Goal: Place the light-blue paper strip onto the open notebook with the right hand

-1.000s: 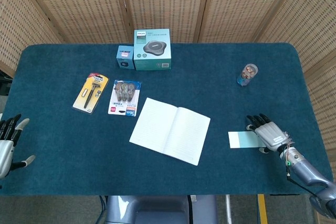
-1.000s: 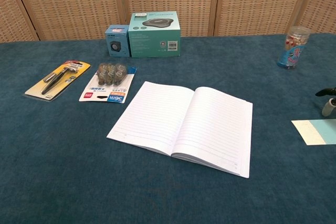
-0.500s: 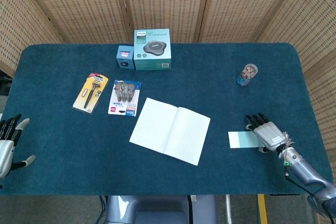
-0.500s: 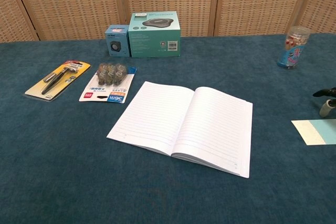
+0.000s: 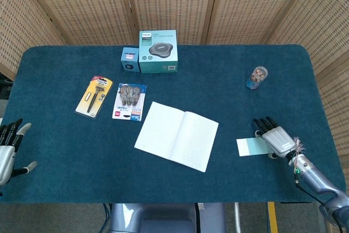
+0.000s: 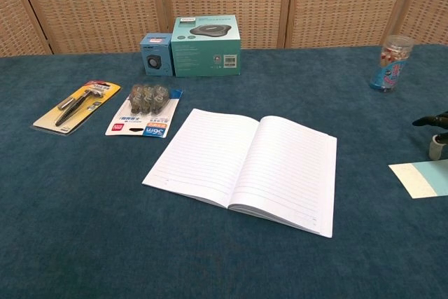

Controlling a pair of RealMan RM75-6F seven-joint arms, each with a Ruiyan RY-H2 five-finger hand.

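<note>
— What's nearest on the desk [image 5: 234,80]?

— The left hand [image 5: 8,148], at the near left edge, fingers spread, holding nothing. At the near right, the right hand [image 5: 275,138] lies palm down with its fingers stretched out flat over the right end of the paper strip [image 5: 249,146]. I cannot tell whether it has a real hold on it.

— Where is the strip?

— Flat on the desk, right of the notebook [image 5: 176,135] and apart from it. The notebook lies open mid-desk.

— And farther back?

— Left of the notebook, a pack of correction tapes [image 5: 130,101] and beside it a razor pack [image 5: 94,96]. On the right, a small jar [image 5: 257,77]. Farthest, a teal box [image 5: 158,51] with a small blue box [image 5: 129,60] touching its left side.
</note>
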